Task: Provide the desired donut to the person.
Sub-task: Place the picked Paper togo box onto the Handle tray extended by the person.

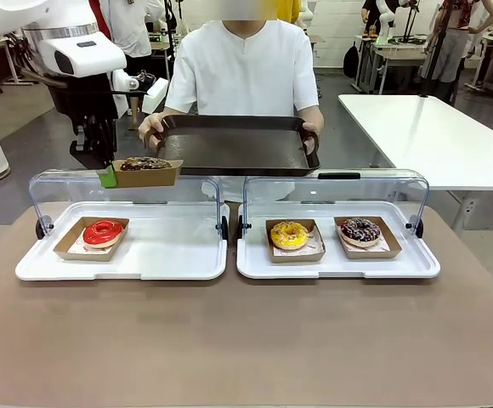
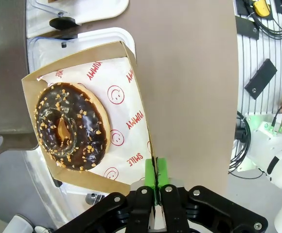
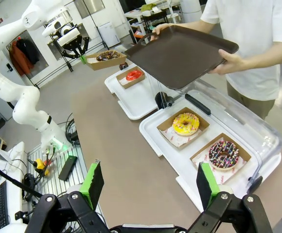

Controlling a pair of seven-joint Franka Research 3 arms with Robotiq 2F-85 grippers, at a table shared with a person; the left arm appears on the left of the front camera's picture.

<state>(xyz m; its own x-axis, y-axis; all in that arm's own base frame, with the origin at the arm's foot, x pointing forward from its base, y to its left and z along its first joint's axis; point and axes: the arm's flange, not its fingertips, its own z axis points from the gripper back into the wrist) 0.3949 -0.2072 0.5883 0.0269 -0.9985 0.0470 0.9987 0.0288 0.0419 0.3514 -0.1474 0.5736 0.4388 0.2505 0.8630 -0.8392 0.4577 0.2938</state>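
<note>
Cardboard box [image 1: 147, 175] with the chocolate donut [image 1: 144, 163], clamped by one rim in the left gripper [image 1: 108, 177], could tip and spill short of the serving tray [image 1: 229, 151] the person [image 1: 242, 68] holds; right gripper [image 3: 150, 187] stands apart.

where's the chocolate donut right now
Front view, left side: the chocolate donut sits in a cardboard box pinched at its edge by the left claw, up above the left case's open lid, beside the brown serving tray.

Dark brown tray [image 1: 229, 151]; white shirt [image 1: 242, 72] behind it. Left of the tray, chocolate donut [image 2: 70, 126] flecked tan, on white paper [image 2: 126, 111] printed red. Before the tray: red donut [image 1: 103, 231], yellow donut [image 1: 289, 234], sprinkled donut [image 1: 360, 229].
</note>
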